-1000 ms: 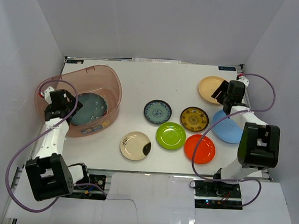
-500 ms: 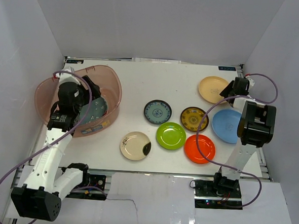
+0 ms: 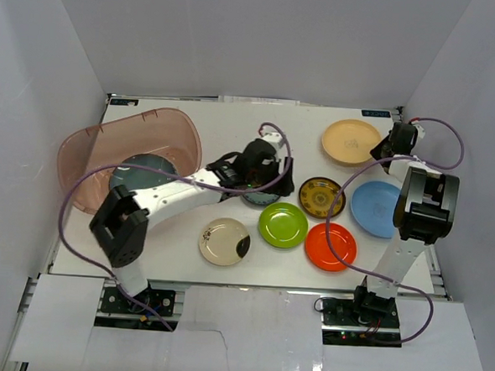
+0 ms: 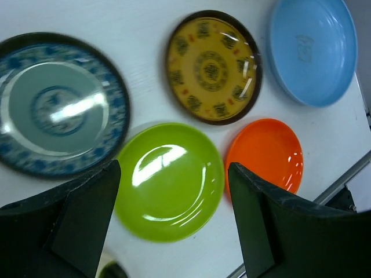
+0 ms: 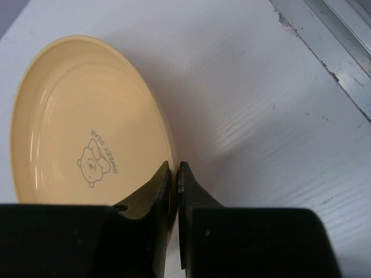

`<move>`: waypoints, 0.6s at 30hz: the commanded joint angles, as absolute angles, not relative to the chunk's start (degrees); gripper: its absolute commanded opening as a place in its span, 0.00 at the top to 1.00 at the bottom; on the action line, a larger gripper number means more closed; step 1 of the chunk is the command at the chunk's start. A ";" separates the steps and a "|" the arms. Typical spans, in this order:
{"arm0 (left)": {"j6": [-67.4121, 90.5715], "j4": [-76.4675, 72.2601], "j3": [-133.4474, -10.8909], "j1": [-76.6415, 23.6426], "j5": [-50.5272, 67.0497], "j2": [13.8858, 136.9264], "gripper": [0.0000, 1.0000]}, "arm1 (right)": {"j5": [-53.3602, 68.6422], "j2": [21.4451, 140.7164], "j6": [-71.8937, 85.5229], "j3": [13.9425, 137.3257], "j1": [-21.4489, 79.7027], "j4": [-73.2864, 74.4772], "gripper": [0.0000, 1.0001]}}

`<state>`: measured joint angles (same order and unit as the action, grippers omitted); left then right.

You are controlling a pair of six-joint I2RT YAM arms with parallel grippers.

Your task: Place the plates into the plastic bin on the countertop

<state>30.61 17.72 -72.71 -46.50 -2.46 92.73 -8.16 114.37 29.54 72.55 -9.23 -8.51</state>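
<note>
My right gripper is shut on the near rim of the pale yellow plate, at the back right of the countertop; the plate and gripper also show from above. My left gripper hangs open over the middle plates, empty, with the green plate seen between its fingers. Beside it lie the blue-patterned plate, yellow-brown patterned plate, orange plate and blue plate. The plastic bin at the left holds a dark teal plate.
A cream plate with a dark patch lies near the front edge. The left arm stretches diagonally from the front left to the centre. White walls close in the countertop on three sides, and a metal rail runs along its right edge.
My left arm has swung out of the bin to above the middle plates. My right gripper has shut on the pale yellow plate's rim, and that plate has shifted slightly back.
</note>
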 commanded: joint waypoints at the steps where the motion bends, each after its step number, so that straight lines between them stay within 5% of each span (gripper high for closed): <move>1: 29.62 14.60 -80.75 -51.75 -0.26 99.20 0.15 | -5.19 104.61 30.67 71.98 -9.05 -11.34 0.92; 11: 29.62 13.80 -108.44 -58.79 -1.66 126.63 0.31 | 1.04 85.97 33.05 73.22 -10.02 -6.16 0.92; 18: 30.94 13.36 -119.78 -62.22 -7.46 137.80 0.32 | 6.67 78.32 34.28 71.11 -11.86 -4.84 0.92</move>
<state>30.26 14.11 -115.37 -60.80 -4.14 137.60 2.63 80.73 32.86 71.46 -10.87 -5.65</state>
